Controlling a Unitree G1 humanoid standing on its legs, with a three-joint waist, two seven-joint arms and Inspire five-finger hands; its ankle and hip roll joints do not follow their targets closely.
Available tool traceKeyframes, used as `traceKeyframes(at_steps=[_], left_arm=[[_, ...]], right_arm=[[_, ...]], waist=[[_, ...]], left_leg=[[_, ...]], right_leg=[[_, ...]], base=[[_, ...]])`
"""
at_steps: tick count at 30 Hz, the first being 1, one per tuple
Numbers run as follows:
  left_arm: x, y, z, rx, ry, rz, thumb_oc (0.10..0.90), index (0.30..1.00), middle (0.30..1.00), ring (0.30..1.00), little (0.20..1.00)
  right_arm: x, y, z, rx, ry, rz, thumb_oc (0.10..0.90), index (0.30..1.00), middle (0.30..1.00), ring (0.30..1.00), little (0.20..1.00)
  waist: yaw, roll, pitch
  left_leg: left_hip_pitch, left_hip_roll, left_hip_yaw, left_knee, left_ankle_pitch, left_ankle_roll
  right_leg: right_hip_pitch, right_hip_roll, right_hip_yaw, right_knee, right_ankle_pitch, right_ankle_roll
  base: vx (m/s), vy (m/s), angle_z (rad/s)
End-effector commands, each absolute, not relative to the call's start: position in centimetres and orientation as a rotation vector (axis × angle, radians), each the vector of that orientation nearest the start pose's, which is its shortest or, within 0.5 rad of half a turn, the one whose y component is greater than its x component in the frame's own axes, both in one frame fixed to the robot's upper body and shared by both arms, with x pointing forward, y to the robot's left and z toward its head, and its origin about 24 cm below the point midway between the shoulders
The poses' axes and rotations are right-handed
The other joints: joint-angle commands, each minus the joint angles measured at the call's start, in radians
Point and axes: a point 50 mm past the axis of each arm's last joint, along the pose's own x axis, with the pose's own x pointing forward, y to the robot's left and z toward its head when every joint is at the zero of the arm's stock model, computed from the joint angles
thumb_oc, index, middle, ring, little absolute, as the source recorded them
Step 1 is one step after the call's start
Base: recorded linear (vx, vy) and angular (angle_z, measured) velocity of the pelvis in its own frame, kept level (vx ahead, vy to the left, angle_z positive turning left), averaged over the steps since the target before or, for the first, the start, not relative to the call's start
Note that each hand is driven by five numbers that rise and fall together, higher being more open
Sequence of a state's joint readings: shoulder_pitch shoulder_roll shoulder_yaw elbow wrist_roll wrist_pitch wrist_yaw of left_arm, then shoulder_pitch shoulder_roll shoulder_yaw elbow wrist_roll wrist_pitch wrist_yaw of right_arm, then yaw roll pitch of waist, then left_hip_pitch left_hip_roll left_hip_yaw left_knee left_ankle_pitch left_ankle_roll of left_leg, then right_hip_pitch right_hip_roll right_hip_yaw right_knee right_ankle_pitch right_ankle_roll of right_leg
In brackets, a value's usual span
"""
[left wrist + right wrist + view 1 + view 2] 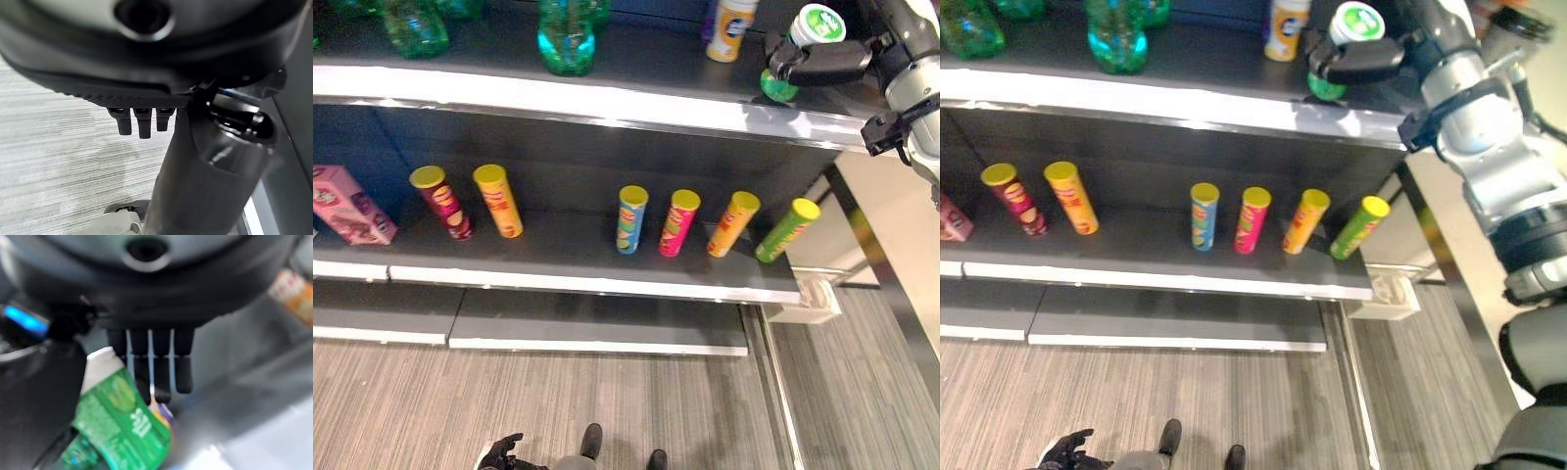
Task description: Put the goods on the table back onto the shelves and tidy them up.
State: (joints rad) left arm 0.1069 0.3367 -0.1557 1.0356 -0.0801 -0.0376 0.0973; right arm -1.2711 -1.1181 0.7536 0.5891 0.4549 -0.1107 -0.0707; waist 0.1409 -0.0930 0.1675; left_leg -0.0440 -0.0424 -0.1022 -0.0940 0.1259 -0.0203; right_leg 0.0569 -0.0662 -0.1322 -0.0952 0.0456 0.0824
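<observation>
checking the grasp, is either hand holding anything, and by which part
The right hand grips the green white-lidded canister around its side, just under the lid; the left hand holds nothing.

I count six tall crisp tubes (632, 219) on the middle shelf (558, 257), one pink box (350, 204), at least five green bottles (566, 37) above.

Left hand (146, 63) dark, bulky, seen from very close; fingers (139, 122) point down in short row, straight, holding nothing; below them grey striped floor (58, 161); hand hangs well above floor.
</observation>
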Motion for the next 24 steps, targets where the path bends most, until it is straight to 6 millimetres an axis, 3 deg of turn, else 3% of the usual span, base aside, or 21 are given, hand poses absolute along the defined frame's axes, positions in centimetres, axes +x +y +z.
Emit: traceKeyframes(at_steps=[1,5,13,24], left_arm=[[8.2,29.1,-13.9,0.428,1.118,0.211,0.800,0.900,0.900,0.900,0.900],[7.5,29.2,-14.0,0.432,1.147,0.221,0.800,0.900,0.900,0.900,0.900],[7.1,29.1,-14.2,0.436,1.162,0.216,0.800,0.900,0.900,0.900,0.900],[7.5,28.8,-14.2,0.438,1.150,0.192,0.800,0.900,0.900,0.900,0.900]], right_arm=[[33.4,-26.6,41.0,-0.782,-0.689,-0.222,0.400,0.300,0.300,0.300,0.300],[34.1,-28.0,40.4,-0.749,-0.628,-0.280,0.400,0.300,0.300,0.300,0.300],[34.2,-28.2,39.9,-0.736,-0.599,-0.256,0.400,0.300,0.300,0.300,0.300],[34.5,-26.3,39.4,-0.685,-0.619,-0.127,0.400,0.300,0.300,0.300,0.300]], waist=[[0.014,-0.024,-0.075],[0.032,-0.022,-0.076],[0.036,-0.023,-0.078],[0.031,-0.028,-0.083]], left_leg=[[0.018,0.030,0.078,0.007,-0.097,-0.058],[0.014,0.021,0.056,0.007,-0.095,-0.058],[0.012,0.016,0.043,0.007,-0.095,-0.058],[0.026,0.019,0.056,0.007,-0.106,-0.058]], right_leg=[[0.044,-0.025,0.001,0.008,-0.046,0.065],[0.056,-0.031,-0.029,0.008,-0.051,0.066],[0.059,-0.041,-0.052,0.008,-0.050,0.071],[0.066,-0.046,-0.046,0.008,-0.050,0.072]], base=[[0.02,-0.005,0.36],[0.02,-0.009,0.27],[0.01,0.010,0.08],[0.00,0.000,0.00]])
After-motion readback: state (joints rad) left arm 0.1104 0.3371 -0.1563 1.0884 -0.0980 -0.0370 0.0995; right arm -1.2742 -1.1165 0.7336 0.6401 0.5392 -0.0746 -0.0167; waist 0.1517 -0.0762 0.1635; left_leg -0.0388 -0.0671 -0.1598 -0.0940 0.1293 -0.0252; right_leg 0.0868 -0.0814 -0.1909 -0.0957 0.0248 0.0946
